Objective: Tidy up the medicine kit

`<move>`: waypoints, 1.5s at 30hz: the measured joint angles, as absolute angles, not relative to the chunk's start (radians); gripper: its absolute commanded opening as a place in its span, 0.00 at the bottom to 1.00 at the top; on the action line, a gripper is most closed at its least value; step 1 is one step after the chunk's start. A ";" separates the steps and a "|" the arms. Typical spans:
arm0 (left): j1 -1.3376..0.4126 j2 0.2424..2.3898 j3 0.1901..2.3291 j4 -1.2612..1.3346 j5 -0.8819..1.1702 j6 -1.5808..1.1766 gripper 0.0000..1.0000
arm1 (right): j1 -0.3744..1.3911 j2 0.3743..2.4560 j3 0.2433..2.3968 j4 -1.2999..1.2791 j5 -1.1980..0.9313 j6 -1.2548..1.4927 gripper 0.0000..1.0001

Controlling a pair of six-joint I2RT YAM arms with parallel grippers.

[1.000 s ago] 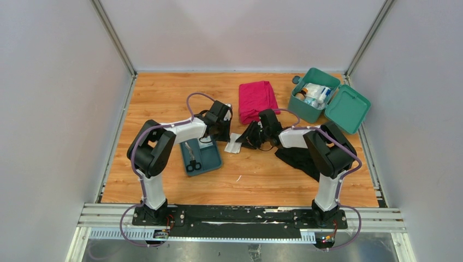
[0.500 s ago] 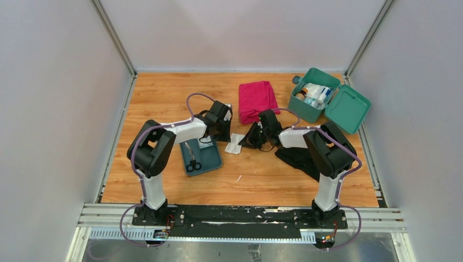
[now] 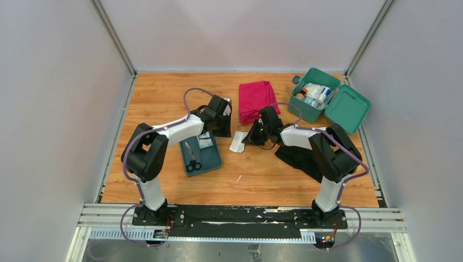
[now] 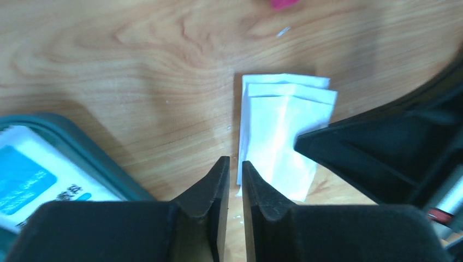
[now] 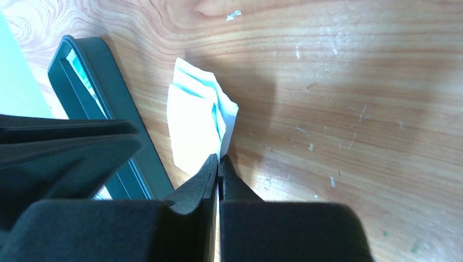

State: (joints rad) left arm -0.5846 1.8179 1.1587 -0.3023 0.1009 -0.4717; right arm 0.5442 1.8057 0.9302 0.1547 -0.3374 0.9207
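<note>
We judge the step in hand to be getting the folded white sheet (image 3: pixel 237 142) off the table (image 3: pixel 164 98) and into the medicine kit (image 3: pixel 302 109). The kit stands open by the table's far right corner, its lid (image 3: pixel 348 111) lying flat beside it and supplies already inside.

The sheet lies mid-table, its layers overlapping, just beside the dark-teal tray (image 3: pixel 210 157). The right gripper (image 5: pixel 218 159) is clenched on its edge, a thin pinch at one corner and no more. The left gripper (image 4: pixel 236 162) shows its jaws a slit apart and is raised clear of the paper.

To do this well, we would have the left gripper stay clear as the sheet rises, or the paper may tear or slip. The right arm should then lift slowly and straight up, and we should check that the folded layers stay together. From there the path runs past the pink cloth (image 3: pixel 257 98) toward the kit. We would lower the sheet inside the kit's walls before releasing it.
</note>
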 measured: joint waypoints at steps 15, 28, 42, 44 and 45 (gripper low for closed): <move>-0.564 1.397 1.228 -0.477 -0.115 -0.416 0.36 | 0.611 1.680 1.137 -0.199 -0.171 0.682 0.00; -0.562 0.850 1.043 -0.706 -0.500 -0.372 0.45 | 0.915 1.895 1.690 -0.711 0.144 0.479 0.00; -0.559 0.593 0.936 -0.816 -0.671 -0.378 0.45 | 1.081 2.220 2.097 -1.205 0.442 0.451 0.00; -0.559 0.588 0.936 -0.817 -0.678 -0.378 0.45 | 1.081 2.240 2.130 -1.239 0.450 0.452 0.00; -0.559 0.587 0.936 -0.817 -0.678 -0.378 0.45 | 1.082 2.248 2.143 -1.248 0.453 0.452 0.00</move>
